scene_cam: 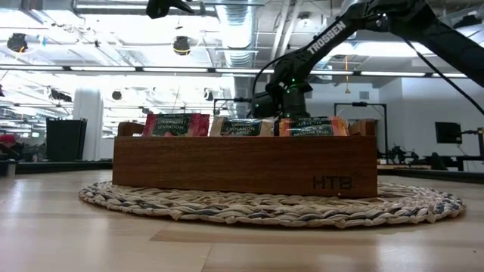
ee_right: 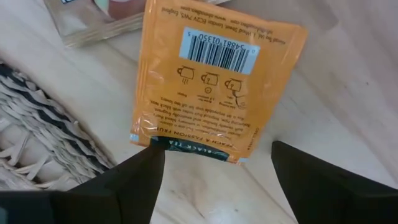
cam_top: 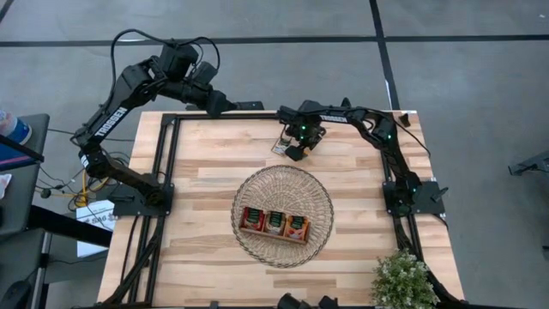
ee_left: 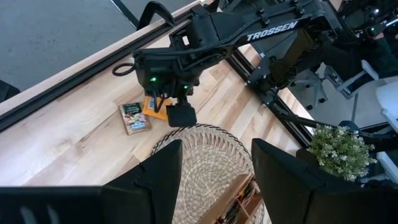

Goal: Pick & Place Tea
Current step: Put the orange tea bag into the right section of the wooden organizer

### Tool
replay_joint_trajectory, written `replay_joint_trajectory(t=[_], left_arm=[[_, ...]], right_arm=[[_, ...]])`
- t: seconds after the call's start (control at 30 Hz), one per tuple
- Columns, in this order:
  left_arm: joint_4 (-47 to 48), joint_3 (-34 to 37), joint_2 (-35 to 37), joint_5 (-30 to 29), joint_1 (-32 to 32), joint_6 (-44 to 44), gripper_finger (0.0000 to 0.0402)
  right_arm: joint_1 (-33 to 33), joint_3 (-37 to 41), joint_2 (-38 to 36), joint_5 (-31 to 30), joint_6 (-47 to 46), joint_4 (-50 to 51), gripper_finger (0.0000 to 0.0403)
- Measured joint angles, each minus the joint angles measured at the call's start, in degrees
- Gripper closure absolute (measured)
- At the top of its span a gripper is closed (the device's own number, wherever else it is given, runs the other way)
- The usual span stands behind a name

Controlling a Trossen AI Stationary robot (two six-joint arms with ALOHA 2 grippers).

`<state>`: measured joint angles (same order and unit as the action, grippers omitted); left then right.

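An orange tea sachet (ee_right: 211,81) lies flat on the wooden table, barcode side up, just beyond the wicker basket's far rim (cam_top: 283,176). A paler sachet (ee_right: 87,22) lies beside it. My right gripper (ee_right: 214,155) points down over the orange sachet and is open, one finger on each side of one of the sachet's ends. It also shows in the high view (cam_top: 296,151). More sachets (scene_cam: 242,126) stand upright in the wooden tray (scene_cam: 242,162) inside the basket. My left gripper (ee_left: 214,174) hangs open and empty, high above the table's far left.
The basket (cam_top: 257,193) fills the table's middle, with the tray (cam_top: 243,229) in its near half. A small potted plant (cam_top: 401,279) stands at the near right corner. Black frame rails (cam_top: 167,163) run along the table's left, far and right sides.
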<state>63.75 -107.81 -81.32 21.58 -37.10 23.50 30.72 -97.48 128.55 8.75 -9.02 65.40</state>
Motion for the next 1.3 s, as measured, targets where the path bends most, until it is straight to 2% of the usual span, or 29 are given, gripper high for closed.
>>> replay_joint_trajectory(t=[0.2, 0.33, 0.77, 1.1, 1.3], left_arm=[[0.0, 0.0, 0.0, 0.0, 0.0, -0.3, 0.0216], [0.0, 0.0, 0.0, -0.1, 0.0, -0.3, 0.0216], [0.0, 0.0, 0.0, -0.2, 0.0, -0.3, 0.0216], [0.0, 0.0, 0.0, -0.2, 0.0, -2.1, 0.0216], [0.0, 0.0, 0.0, -0.2, 0.0, -7.2, 0.0216]], right_arm=[[0.0, 1.4, -0.2, -0.2, -1.0, -0.8, 0.0137], [0.0, 1.5, -0.2, -0.5, -1.5, -0.8, 0.0175], [0.2, 1.6, 0.0, -1.3, -1.2, -1.0, 0.0388], [0.6, 1.0, -1.7, -2.1, -1.0, 2.3, 0.0402], [0.7, -1.1, -9.0, -2.0, -1.7, 5.1, 0.0402]])
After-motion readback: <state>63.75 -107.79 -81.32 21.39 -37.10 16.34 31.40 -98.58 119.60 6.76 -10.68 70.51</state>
